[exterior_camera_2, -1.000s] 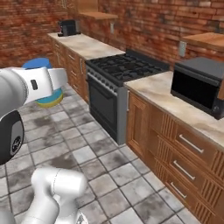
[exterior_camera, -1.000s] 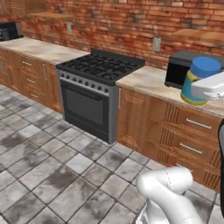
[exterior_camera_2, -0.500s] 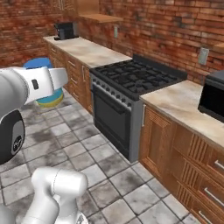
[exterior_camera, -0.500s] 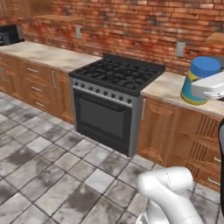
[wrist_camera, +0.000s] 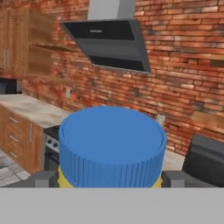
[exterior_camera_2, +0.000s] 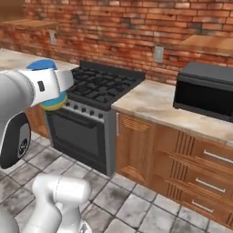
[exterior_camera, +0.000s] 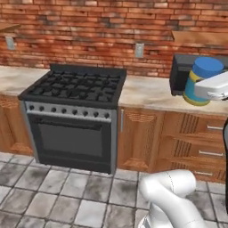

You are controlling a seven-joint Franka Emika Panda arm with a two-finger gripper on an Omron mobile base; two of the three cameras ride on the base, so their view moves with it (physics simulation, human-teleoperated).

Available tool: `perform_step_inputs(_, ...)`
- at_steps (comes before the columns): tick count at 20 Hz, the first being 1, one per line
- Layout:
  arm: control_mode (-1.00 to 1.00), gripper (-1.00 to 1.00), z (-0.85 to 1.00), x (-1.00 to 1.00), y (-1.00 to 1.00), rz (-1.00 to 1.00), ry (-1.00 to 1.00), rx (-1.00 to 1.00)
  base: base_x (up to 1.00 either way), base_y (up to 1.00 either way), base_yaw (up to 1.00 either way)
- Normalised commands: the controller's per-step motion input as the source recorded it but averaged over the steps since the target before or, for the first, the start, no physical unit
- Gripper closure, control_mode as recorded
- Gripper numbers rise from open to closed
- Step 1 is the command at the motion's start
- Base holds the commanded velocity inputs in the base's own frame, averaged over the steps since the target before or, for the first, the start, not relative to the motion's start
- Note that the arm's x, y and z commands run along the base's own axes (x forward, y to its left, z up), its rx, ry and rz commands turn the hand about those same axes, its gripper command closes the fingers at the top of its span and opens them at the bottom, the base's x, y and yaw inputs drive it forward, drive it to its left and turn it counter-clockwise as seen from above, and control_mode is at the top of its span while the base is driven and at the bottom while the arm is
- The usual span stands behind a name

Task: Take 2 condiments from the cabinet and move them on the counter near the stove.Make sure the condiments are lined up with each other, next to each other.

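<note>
Now, jar [wrist_camera: 112, 146]: blue lid, yellow body, held up in the air between the two fingers [wrist_camera: 43, 178], above the floor and in front of the stove [exterior_camera: 73, 111].
Gripper [wrist_camera: 112, 180]: jaws stand wide and press on the jar from both sides.
Counter [exterior_camera: 147, 93]: beige slab beside the stove, with a dark microwave [exterior_camera_2: 207, 91] on it.
Hood [wrist_camera: 109, 41]: on the brick wall, above the stove.

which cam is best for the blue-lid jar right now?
Left base view: the jar shows lid, yellow body and label band, with the gripper covering only its right side. The hand view gives a close look at the lid between the fingers. The right base view shows just slivers behind the arm.
</note>
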Motion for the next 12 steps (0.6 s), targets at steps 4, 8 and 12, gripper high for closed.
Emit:
perform_step_inputs(4,1.00,1.00,0.00,0.00,0.00,0.00,0.00,0.00,0.63,0.53,-0.77)
perform_step_inputs(8,1.00,1.00,0.00,0.00,0.00,0.00,0.00,0.00,0.76,0.80,-0.66)
perform_step_inputs(12,1.00,1.00,0.00,0.00,0.00,0.00,0.00,0.00,0.74,0.99,-0.55)
